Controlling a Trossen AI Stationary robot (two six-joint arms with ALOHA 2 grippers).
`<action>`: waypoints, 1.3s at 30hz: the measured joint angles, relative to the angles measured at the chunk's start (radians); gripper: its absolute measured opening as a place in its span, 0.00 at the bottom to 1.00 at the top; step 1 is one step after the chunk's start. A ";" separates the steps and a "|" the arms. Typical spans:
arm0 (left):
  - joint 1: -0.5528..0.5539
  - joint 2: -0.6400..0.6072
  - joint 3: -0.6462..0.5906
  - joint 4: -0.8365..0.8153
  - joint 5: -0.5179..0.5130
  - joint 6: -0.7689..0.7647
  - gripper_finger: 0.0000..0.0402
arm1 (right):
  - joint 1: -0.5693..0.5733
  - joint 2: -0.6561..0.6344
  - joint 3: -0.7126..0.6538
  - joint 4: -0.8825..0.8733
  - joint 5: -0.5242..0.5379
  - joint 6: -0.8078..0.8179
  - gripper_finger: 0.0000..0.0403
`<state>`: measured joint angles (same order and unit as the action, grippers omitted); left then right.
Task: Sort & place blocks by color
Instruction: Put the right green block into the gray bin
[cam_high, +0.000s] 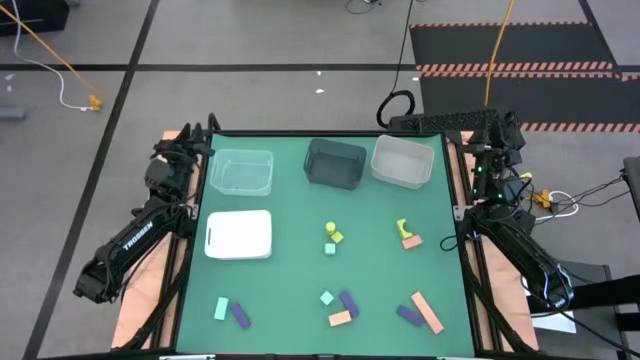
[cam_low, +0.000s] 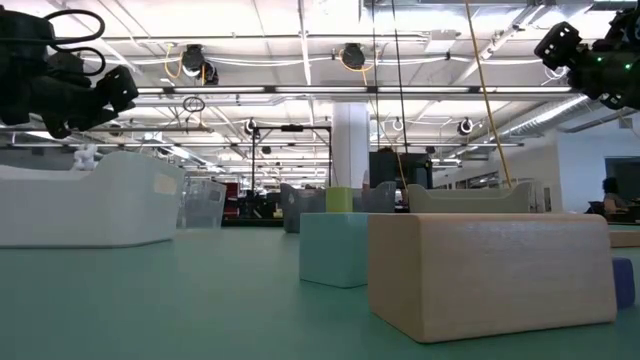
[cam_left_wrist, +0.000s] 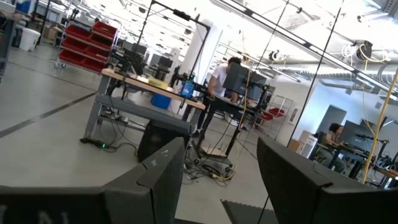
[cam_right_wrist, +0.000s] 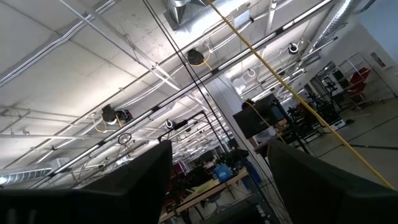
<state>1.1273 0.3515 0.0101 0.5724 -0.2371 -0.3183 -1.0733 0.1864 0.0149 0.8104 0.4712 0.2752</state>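
The blocks lie scattered on the near half of the green table. In the high view, a yellow-green round piece (cam_high: 331, 229), a yellow one and a mint cube (cam_high: 330, 248) sit mid-table. A yellow-green curved piece (cam_high: 403, 229) is next to a salmon block (cam_high: 411, 241). A mint block (cam_high: 221, 308) and a purple one (cam_high: 240, 316) lie near left. Mint, purple (cam_high: 348, 303) and salmon (cam_high: 341, 318) pieces lie near centre. A purple block and a salmon bar (cam_high: 427, 311) lie near right. My left gripper (cam_high: 188, 146) (cam_left_wrist: 221, 180) is open, raised at the far-left corner. My right gripper (cam_high: 498, 132) (cam_right_wrist: 217, 180) is open, raised at the far-right corner.
Along the far edge stand a clear bin (cam_high: 241, 171), a dark bin (cam_high: 335, 162) and a second clear bin (cam_high: 402, 160). A white bin (cam_high: 239, 234) lies left of centre. In the low view a salmon block (cam_low: 490, 270) stands close in front. People work at benches in the room beyond.
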 joint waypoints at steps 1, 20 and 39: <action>0.000 0.000 0.000 0.000 0.000 0.000 0.50 | 0.000 0.000 0.000 0.001 0.000 0.000 0.64; 0.000 0.000 0.000 0.000 0.000 0.000 0.50 | 0.002 0.031 0.000 -0.046 -0.301 0.481 0.64; 0.000 0.000 0.000 0.000 0.000 0.000 0.50 | 0.002 0.218 0.124 -0.040 -0.647 0.467 0.64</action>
<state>1.1271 0.3514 0.0101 0.5720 -0.2367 -0.3183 -1.0714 0.4041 0.1388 0.7704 -0.1757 0.7426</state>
